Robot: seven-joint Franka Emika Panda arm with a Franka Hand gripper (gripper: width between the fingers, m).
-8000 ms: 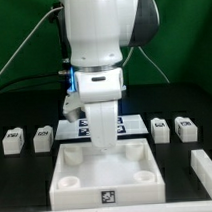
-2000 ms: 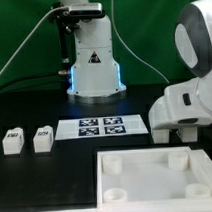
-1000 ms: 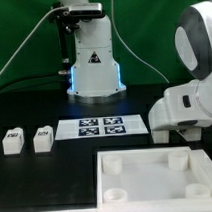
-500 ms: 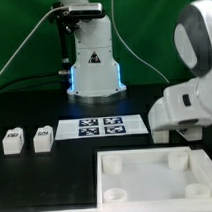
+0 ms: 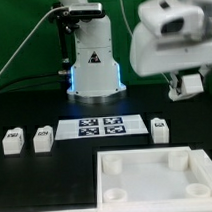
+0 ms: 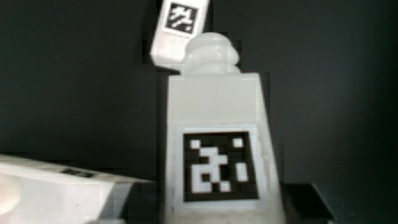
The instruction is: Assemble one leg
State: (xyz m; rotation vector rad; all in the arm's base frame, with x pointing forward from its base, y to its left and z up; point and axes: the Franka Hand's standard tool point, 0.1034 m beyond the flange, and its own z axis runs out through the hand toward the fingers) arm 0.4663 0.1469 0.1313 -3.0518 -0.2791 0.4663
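Observation:
My gripper (image 5: 187, 86) hangs high at the exterior view's right, shut on a white leg (image 5: 190, 83) held well above the table. In the wrist view the held leg (image 6: 217, 120) stands between the dark fingers (image 6: 306, 200), tag facing the camera and round peg pointing away; the gripper (image 6: 222, 208) clamps its near end. Another leg (image 5: 160, 129) lies on the table below and also shows in the wrist view (image 6: 176, 30). Two more legs (image 5: 10, 141) (image 5: 41, 139) lie at the left. The white square top (image 5: 202, 176) lies at the front.
The marker board (image 5: 103, 126) lies mid-table in front of the robot base (image 5: 92, 70). A corner of the white top (image 6: 54, 190) shows in the wrist view. Cables hang behind the base against the green backdrop.
The arm has risen from low beside the table's right legs to high up, carrying one leg. One leg stays lying by the marker board's right end.

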